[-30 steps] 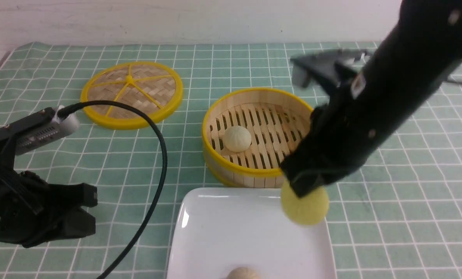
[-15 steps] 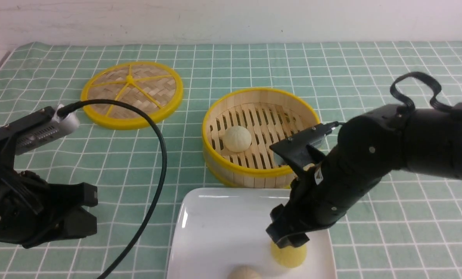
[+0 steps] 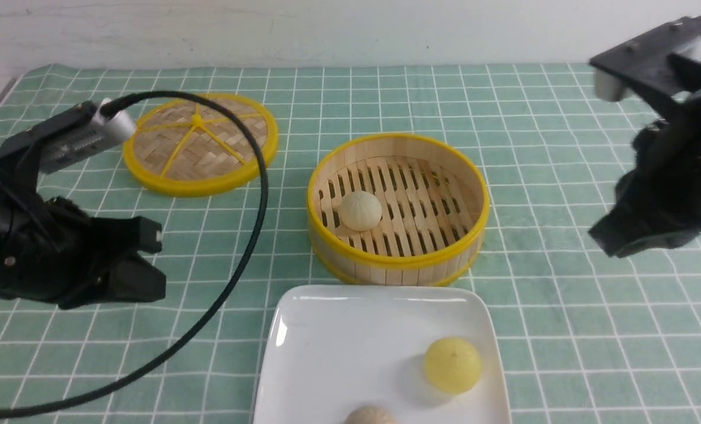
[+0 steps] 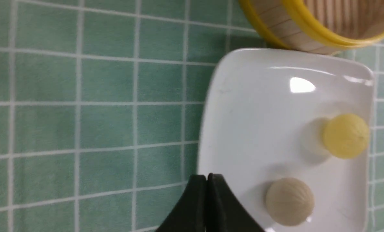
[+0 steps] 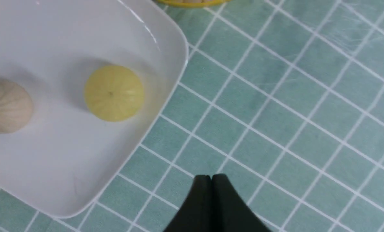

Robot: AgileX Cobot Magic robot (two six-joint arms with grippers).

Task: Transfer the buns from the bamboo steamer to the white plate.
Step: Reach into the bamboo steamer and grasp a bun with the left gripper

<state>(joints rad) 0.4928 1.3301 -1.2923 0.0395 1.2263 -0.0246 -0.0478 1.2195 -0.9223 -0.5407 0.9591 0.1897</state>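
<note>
The bamboo steamer (image 3: 385,268) stands mid-table, and the cream-white bun (image 3: 359,210) rests on its slatted floor at the left. In front of it lies the white plate (image 3: 338,353). On the plate's right side sits the pale yellow bun (image 3: 452,364), free of any gripper. My right gripper (image 3: 606,238) hangs shut and empty over the cloth, right of the steamer; in its wrist view the yellow bun (image 5: 113,93) lies apart from the fingertips (image 5: 211,177). My left gripper (image 3: 156,262) is shut and empty, left of the plate (image 4: 259,112).
A browner beige bun (image 3: 369,415) sits at the plate's near edge, close to the left gripper's fingertips (image 4: 206,176) in the left wrist view. The flat woven lid (image 3: 200,143) lies at the back left. A black cable (image 3: 250,235) loops from the left arm.
My right gripper has let go of the yellow bun on the plate and drawn back up and to the right. The left arm has shifted up and slightly forward.
</note>
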